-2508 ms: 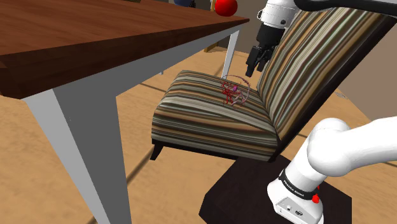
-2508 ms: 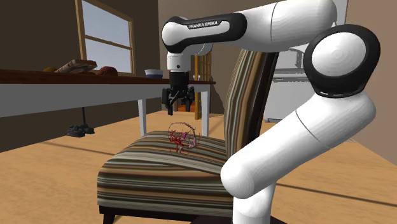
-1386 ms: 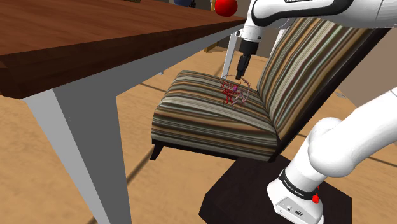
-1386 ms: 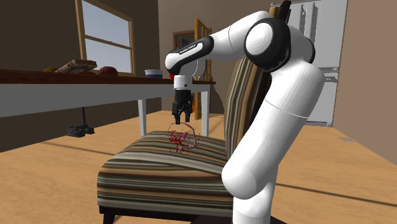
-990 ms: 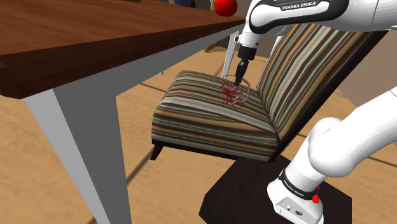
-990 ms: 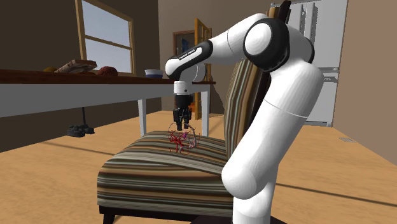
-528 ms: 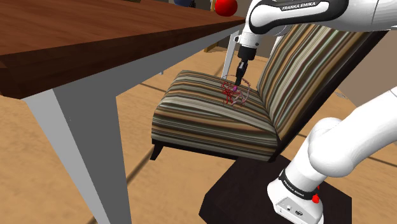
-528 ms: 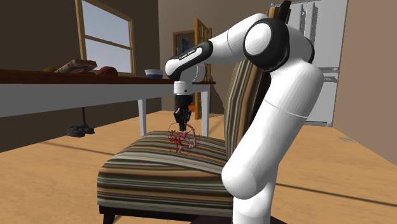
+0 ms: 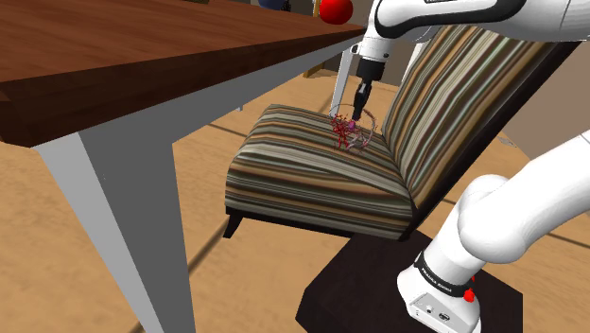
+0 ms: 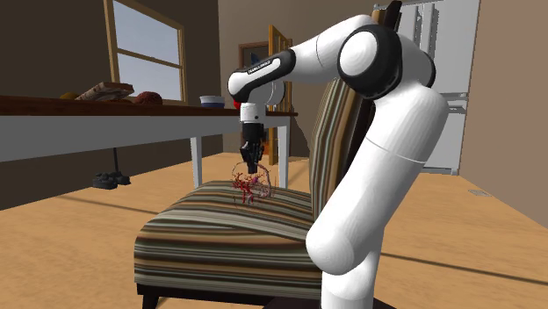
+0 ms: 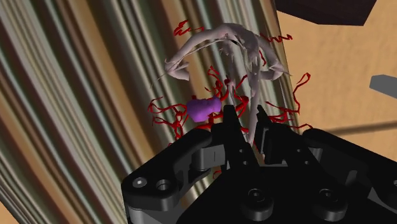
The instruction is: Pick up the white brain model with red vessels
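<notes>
Wrist view: claw [image 11: 247, 130] is clenched on the brain model [image 11: 242, 63]. The two black fingers [image 11: 230, 124] stand nearly together with one thin pale strand pinched between them, so the grip is on a rib of the frame, not the bulk; pale arch, red vessels and a purple core [image 11: 203, 108] hang just past the tips.

Shoulder view: model is over the striped seat cushion [image 9: 303, 166], toward the cushion's 1 o'clock corner, near the backrest [image 9: 463, 95]; claw sits at the model's 12 o'clock. In the second exterior view the arm [image 10: 378, 114] stands at the model's 3 o'clock. Wooden counter [image 9: 142, 57] is at the cushion's 9 o'clock in the shoulder view, well apart, not in the way.

Progress, as a judgement: approach done; descent done; closure done; lift is the open item. Second exterior view suggests the model's underside is at or barely above the cushion; cannot tell whether it is truly clear.

Left to do: raise straight up until there is obvious daylight under it; confirm it rides with the claw.

Risk: thin strand, wiry shape; could swing or slip out if the lift is jerky.
</notes>
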{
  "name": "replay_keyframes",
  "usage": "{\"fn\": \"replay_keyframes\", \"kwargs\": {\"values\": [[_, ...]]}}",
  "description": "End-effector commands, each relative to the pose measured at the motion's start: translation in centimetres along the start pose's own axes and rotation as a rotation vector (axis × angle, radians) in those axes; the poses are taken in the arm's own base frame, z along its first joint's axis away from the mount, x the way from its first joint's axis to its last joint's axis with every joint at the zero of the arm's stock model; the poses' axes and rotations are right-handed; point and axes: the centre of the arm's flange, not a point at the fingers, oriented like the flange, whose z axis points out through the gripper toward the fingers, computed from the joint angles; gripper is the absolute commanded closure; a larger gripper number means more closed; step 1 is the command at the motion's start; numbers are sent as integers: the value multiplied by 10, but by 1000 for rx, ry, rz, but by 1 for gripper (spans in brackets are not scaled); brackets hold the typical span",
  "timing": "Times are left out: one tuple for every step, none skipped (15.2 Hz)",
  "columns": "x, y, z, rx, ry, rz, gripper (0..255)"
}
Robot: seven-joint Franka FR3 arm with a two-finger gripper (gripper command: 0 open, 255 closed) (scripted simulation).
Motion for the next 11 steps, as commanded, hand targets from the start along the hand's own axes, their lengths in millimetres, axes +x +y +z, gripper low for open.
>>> {"fn": "replay_keyframes", "kwargs": {"values": [[1,-1,-11,0,0,0,255],[1,-1,-16,0,0,0,255],[1,-2,-21,0,0,0,255],[1,-2,-26,0,0,0,255],[1,-3,-32,0,0,0,255],[1,-3,-37,0,0,0,255],[0,-3,-42,0,0,0,255],[0,-4,-47,0,0,0,255],[0,-4,-53,0,0,0,255],[0,-4,-53,0,0,0,255],[0,-4,-53,0,0,0,255]]}}
